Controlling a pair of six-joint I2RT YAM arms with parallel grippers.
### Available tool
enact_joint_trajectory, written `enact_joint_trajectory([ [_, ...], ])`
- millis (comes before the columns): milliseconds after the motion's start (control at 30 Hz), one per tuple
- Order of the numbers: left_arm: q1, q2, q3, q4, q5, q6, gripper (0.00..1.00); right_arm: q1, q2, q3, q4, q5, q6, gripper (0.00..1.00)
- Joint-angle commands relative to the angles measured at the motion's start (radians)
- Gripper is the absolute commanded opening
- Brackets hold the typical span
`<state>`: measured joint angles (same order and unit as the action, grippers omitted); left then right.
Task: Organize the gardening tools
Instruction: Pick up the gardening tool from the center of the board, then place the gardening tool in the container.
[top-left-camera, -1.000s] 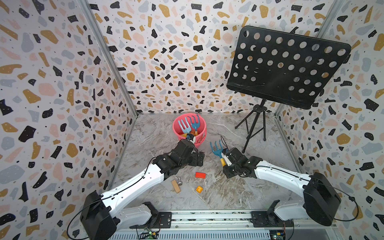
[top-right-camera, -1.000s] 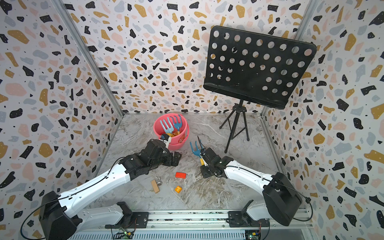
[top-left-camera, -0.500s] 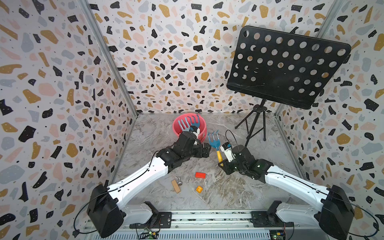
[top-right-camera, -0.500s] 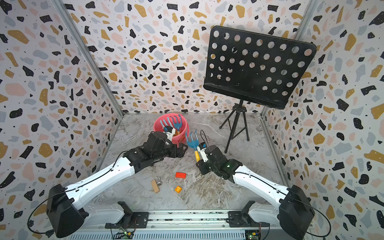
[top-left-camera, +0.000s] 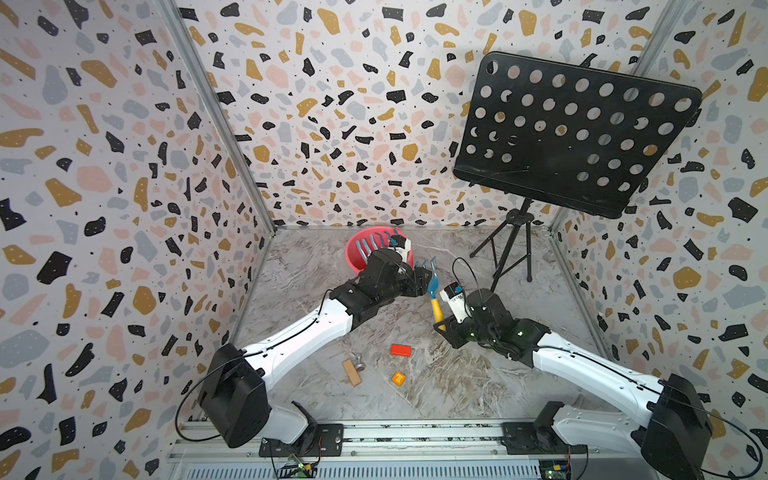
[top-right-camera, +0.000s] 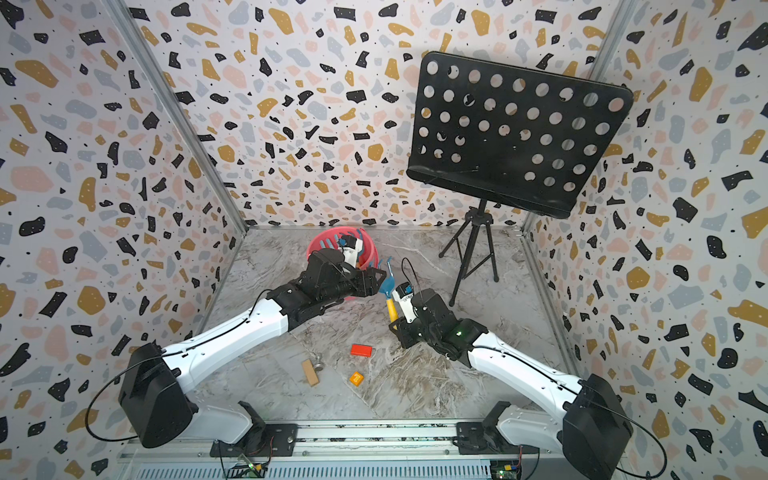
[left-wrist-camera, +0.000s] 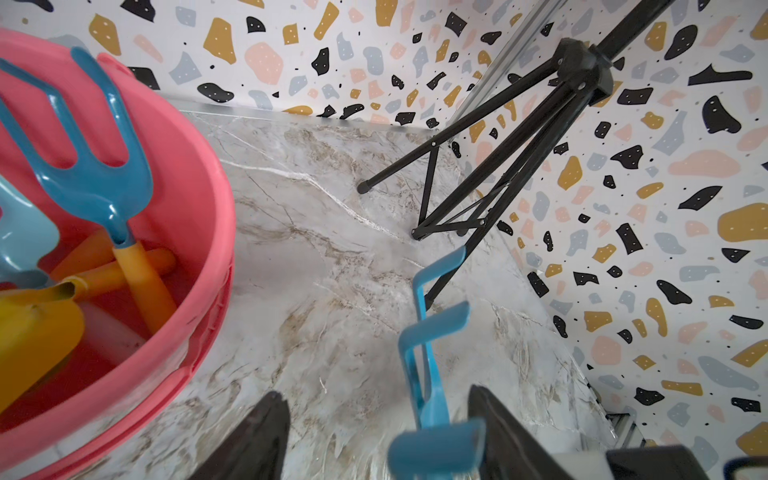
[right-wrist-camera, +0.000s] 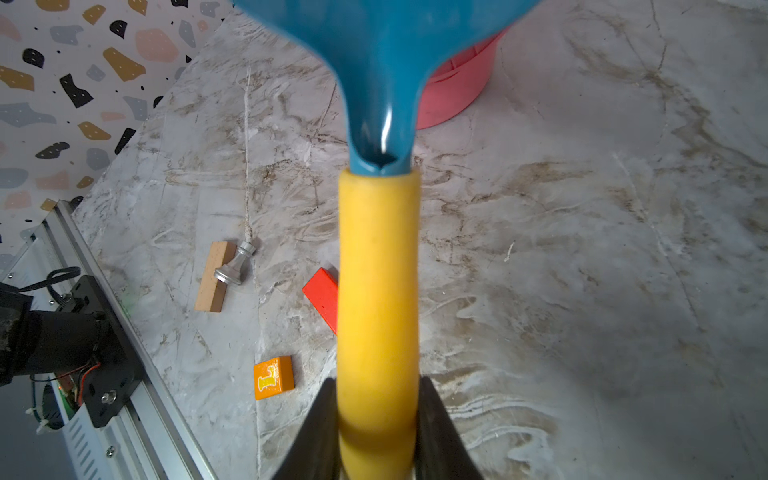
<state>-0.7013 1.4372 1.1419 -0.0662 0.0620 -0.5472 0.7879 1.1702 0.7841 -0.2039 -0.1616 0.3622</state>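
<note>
Right end effector (right-wrist-camera: 376, 382) clenched on the yellow handle of the dark blue rake (right-wrist-camera: 378, 270), gripping its low end w/ both fingers pressed to it. Rake is held up off the tabletop (right-wrist-camera: 582, 249), head pointing away from the right end effector. Left end effector (left-wrist-camera: 376, 395) released: jaws apart w/ the rake's pronged head btwn them, one finger (left-wrist-camera: 498, 436) close beside the head, clear gap to the other. In both top views the two end effectors meet at the rake, left at the head, right at the handle end. Pink bucket (left-wrist-camera: 208, 232) sits just beside the left end effector, on the side away from the right one. Inside it: second blue rake (left-wrist-camera: 95, 174) head up, light-blue fork (left-wrist-camera: 20, 232), yellow scoop (left-wrist-camera: 33, 332). On the tabletop below the right end effector, apart from it: red block (right-wrist-camera: 322, 297), orange block (right-wrist-camera: 273, 377), wooden block (right-wrist-camera: 214, 276) w/ metal knob (right-wrist-camera: 237, 266) touching it
</note>
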Motion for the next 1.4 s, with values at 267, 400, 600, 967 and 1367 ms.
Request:
enact_joint_trajectory([
  [267, 0.003, 0.017, 0.028, 0.137, -0.003, 0.046, 0.3, 0.005, -0.023, 0.041, 0.027, -0.003, -0.009, 0.01],
  [400, 0.003, 0.014, 0.024, 0.148, 0.002, 0.064, 0.14, 0.006, -0.023, 0.049, 0.028, 0.001, -0.009, 0.04],
  [600, 0.003, -0.006, 0.011, 0.166, -0.008, 0.108, 0.02, 0.006, -0.026, 0.062, 0.02, 0.019, -0.011, 0.21],
  [967, 0.018, -0.109, -0.014, 0.244, -0.147, 0.318, 0.0, 0.006, -0.063, 0.094, -0.052, 0.127, -0.029, 0.84],
  [1367, 0.148, -0.145, -0.007, 0.46, -0.244, 0.554, 0.0, 0.006, -0.229, 0.011, -0.03, 0.304, -0.067, 0.97],
])
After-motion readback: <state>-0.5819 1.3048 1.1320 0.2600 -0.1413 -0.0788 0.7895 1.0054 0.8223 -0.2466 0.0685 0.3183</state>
